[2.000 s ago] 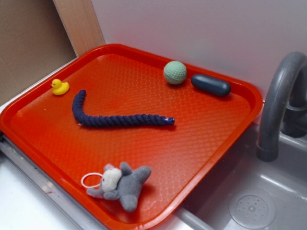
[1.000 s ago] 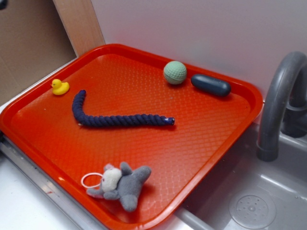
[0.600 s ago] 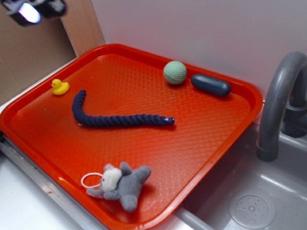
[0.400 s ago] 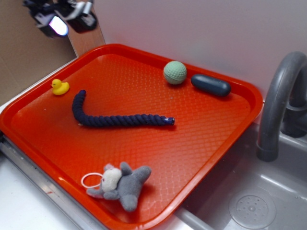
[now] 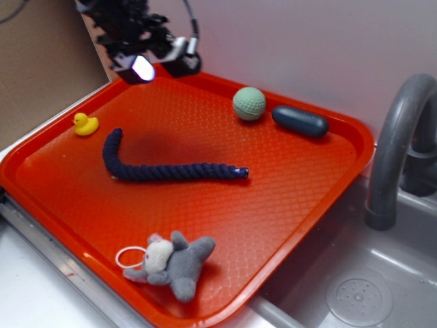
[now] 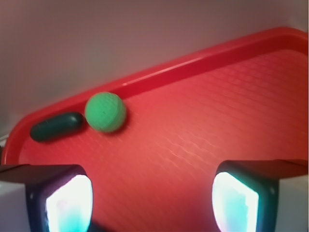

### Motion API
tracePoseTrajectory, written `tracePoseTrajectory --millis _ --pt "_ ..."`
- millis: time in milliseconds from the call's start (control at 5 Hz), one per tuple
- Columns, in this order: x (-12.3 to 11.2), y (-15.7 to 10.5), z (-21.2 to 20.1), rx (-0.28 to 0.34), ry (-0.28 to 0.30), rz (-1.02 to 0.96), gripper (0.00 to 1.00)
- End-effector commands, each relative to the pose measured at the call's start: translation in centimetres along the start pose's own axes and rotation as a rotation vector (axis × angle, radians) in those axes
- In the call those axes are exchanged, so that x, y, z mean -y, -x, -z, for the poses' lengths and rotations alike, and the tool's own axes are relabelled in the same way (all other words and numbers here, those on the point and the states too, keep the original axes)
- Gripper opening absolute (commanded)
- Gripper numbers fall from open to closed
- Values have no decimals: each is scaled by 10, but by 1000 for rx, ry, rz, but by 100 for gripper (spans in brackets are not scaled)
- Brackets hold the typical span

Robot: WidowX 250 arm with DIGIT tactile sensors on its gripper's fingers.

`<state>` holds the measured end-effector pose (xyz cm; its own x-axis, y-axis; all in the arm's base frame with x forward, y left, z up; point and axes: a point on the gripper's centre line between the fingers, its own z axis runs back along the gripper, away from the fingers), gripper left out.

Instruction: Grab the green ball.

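We are on the approach: our hand (image 5: 158,67), fingers apart and empty, hovers well short of the pale green dimpled ball (image 5: 249,104); next we must centre over it, avoiding the dark blue capsule (image 5: 300,121) beside it.

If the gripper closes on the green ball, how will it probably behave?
The green ball is round and sits free on the flat tray, so an off-centre touch would probably roll it. Its dimpled surface should help the grip. The dark capsule lying close beside it may block rolling that way.
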<state>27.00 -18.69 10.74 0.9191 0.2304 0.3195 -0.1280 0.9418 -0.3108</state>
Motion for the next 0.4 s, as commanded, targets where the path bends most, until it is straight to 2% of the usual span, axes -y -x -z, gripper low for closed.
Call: tracePoseTrajectory --millis 0,200 --pt "30 -26 25 68 61 15 100" --pt "37 -34 38 77 90 3 100"
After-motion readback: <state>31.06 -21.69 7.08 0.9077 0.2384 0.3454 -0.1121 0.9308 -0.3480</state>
